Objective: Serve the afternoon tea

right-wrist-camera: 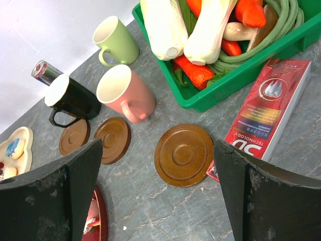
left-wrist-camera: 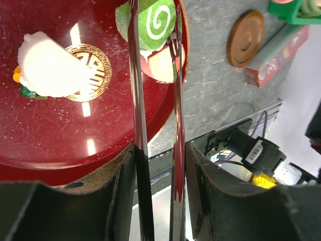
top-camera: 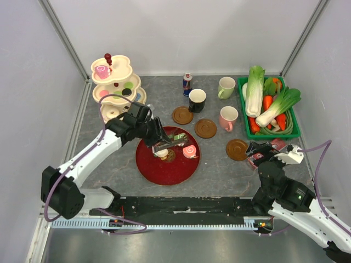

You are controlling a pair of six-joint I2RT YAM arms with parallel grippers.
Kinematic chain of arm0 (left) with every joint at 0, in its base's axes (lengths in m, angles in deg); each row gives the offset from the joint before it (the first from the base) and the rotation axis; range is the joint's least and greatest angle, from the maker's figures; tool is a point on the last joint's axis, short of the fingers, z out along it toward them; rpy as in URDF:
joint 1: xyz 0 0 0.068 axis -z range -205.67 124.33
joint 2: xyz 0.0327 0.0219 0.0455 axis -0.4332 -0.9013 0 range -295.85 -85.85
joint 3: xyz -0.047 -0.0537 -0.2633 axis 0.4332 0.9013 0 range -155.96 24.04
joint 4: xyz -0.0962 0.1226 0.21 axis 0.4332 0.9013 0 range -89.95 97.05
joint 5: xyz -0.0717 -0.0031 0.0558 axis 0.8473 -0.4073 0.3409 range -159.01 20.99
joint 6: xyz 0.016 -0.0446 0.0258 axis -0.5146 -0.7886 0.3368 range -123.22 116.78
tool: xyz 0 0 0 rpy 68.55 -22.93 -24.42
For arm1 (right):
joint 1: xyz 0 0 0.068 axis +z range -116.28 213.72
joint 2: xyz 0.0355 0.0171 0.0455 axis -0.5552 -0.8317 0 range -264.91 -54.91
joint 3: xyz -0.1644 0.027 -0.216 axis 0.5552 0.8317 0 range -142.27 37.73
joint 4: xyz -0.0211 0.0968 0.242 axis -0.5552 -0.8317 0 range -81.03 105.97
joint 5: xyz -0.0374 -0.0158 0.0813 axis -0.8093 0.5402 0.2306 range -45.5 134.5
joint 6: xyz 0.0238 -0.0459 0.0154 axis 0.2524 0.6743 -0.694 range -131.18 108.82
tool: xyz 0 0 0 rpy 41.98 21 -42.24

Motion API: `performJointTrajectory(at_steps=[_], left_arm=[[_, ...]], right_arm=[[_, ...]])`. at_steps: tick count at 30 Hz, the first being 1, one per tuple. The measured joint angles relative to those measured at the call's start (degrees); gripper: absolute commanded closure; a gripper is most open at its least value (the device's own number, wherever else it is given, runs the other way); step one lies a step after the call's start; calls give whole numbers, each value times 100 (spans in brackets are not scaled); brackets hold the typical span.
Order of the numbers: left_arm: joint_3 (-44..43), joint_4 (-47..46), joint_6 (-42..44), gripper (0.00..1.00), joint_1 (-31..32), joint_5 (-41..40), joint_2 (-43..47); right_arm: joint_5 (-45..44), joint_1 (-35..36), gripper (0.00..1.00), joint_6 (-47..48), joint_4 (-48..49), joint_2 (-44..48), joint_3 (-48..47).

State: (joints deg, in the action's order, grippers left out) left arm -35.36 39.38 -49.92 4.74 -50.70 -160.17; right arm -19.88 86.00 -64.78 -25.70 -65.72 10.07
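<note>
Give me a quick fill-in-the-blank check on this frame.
1. The left gripper holds metal ____ over the red tray.
2. The wooden coasters number ____.
3. The mug nearest the can is ____.
4. The vegetables lie in a ____ crate.
Missing words: tongs; three; black; green.

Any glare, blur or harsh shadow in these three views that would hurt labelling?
Left wrist: bright glare streaks on the red plate, the metal tongs mirror its red, and the near fingers are dark and soft. Right wrist: the pink mug is sharp, own fingers blurred in the foreground. Top external: even light, soft shadows, no obvious glare.
</note>
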Motion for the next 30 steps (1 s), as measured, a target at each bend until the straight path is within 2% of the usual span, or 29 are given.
performJointTrajectory(at_steps=[11,14,19,24,30], left_arm=[[-885,411,7,54,-199,-188,584],[-1394,551,35,54,-455,-334,610],[-2350,520,120,53,-1311,-402,610],[-3434,520,310,53,-1711,-654,437],[-4159,586,560,52,-2389,-881,-4]], right_arm=[[0,0,2,0,0,74,0],[0,0,2,-2,0,87,0],[-2,0,2,-2,0,107,0],[-9,0,2,-28,0,116,2],[-39,0,2,-72,-2,151,2]])
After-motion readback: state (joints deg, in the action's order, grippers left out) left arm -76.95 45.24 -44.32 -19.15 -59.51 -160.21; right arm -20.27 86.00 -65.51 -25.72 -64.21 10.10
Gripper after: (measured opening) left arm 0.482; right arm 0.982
